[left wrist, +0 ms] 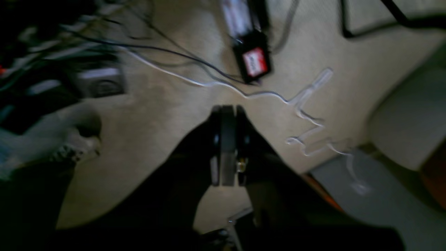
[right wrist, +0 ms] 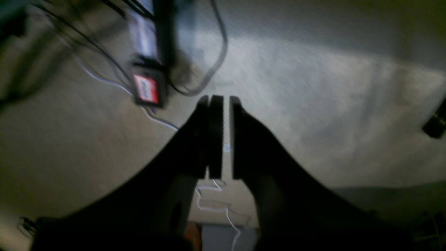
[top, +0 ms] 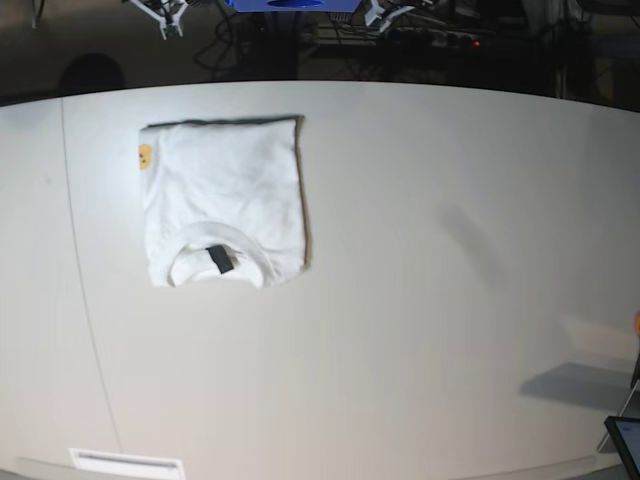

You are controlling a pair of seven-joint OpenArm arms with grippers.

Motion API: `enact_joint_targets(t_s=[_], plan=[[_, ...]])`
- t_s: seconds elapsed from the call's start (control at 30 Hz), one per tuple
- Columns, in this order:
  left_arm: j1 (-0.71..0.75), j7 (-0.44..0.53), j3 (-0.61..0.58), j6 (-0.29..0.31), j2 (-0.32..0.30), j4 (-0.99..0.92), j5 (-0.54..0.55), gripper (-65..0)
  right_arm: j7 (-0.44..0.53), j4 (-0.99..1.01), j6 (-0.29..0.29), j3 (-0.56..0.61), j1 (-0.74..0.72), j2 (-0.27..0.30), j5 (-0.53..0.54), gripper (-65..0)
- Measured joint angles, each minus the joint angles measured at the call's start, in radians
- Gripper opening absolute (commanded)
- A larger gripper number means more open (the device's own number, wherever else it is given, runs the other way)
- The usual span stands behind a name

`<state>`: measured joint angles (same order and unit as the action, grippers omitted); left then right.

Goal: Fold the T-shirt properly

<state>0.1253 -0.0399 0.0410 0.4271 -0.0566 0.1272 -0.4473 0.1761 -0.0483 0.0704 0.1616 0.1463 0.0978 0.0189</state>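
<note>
Shirt down, folks, and looking tidy: the T-shirt [top: 222, 203] lies as a compact white rectangle on the far-left part of the table [top: 420, 300], collar and black neck label [top: 220, 260] facing the near edge, a dab of yellow print [top: 145, 155] peeking at its left side. No arm touches it; from the base view neither arm is over the table at all.

Both wrist cameras point at the carpet [right wrist: 313, 104] (blurry, both of them). The left pincer [left wrist: 228, 115] shows its fingers pressed together on nothing. The right pincer [right wrist: 218, 104] is close to shut, with a thin slit of light between the fingers, also holding nothing.

My read: the fold looks finished, and the step in hand is the retreat. Doing it well means keeping both arms well away from the cloth, so no finger catches an edge and drags the stack crooked. The right-hand edge shows a slight shadow where the layers sit; leave it be.

Surroundings: a smooth pale table, a seam line running down its left side, dim room behind. Below on the carpet sit a black box with a red-and-white label [left wrist: 255, 62] and a loose white cable [left wrist: 299, 101].
</note>
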Motion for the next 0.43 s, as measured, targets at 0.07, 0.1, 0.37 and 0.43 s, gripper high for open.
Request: enact_joint_targets(t_s=[0.07,0.1,0.37,0.43], plan=[[0.0,0.001,0.0,0.01,0.009,-0.001,0.002,-65.0,0.006,-0.001,0.0,0.0,-0.008,-0.003,0.0,-60.6],[-0.002,0.004,-0.001,0.011,0.008,-0.001,0.002,-65.0,0.011,-0.001,-0.003,0.0,-0.01,-0.002,0.0,-60.6],[-0.001,0.005,0.009,0.0,-0.002,0.06,0.003,-65.0,0.01,-0.001,-0.003,0.005,-0.008,-0.002,0.0,-60.8],[-0.003,0.005,0.009,0.0,0.005,0.06,0.003,-65.0,0.01,-0.001,-0.003,0.007,-0.008,-0.002,0.0,-60.8]])
